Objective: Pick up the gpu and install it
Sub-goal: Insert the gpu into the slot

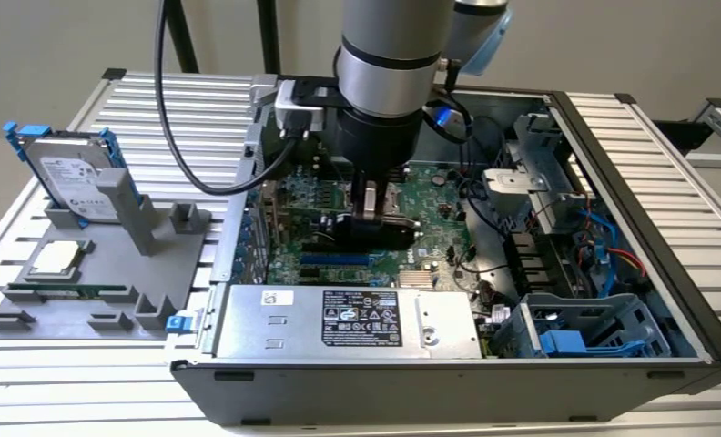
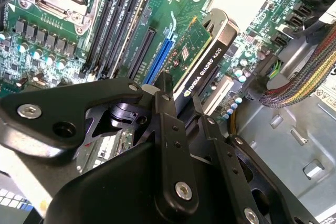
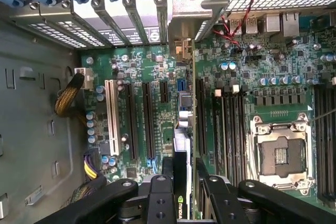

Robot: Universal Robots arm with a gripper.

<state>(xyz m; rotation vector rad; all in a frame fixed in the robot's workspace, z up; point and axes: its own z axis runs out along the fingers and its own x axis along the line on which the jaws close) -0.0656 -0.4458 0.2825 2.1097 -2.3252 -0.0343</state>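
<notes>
The gpu (image 2: pixel 202 51), a green card with a black cooler block, stands on edge inside the open computer case (image 1: pixel 652 200). My gripper (image 2: pixel 181 95) is shut on it, one black finger on each face. In the first wrist view the gpu (image 3: pixel 181 145) runs edge-on from my gripper (image 3: pixel 182 174) towards the rear slot openings, its silver bracket (image 3: pixel 181 51) at the far end. It sits over the motherboard's expansion slots, next to a blue slot (image 2: pixel 160 56). I cannot tell whether its edge touches a slot. In the exterior view my gripper (image 1: pixel 379 214) reaches down over the green motherboard (image 1: pixel 440 187).
An empty processor socket (image 3: pixel 278 153) and memory slots lie beside the card. Cable bundles (image 2: pixel 299 80) run along the case wall. The silver power supply (image 1: pixel 349 319) and a blue drive cage (image 1: pixel 579 332) fill the case front. A grey fixture (image 1: pixel 94 273) at the exterior view's left holds a hard drive (image 1: pixel 69 177).
</notes>
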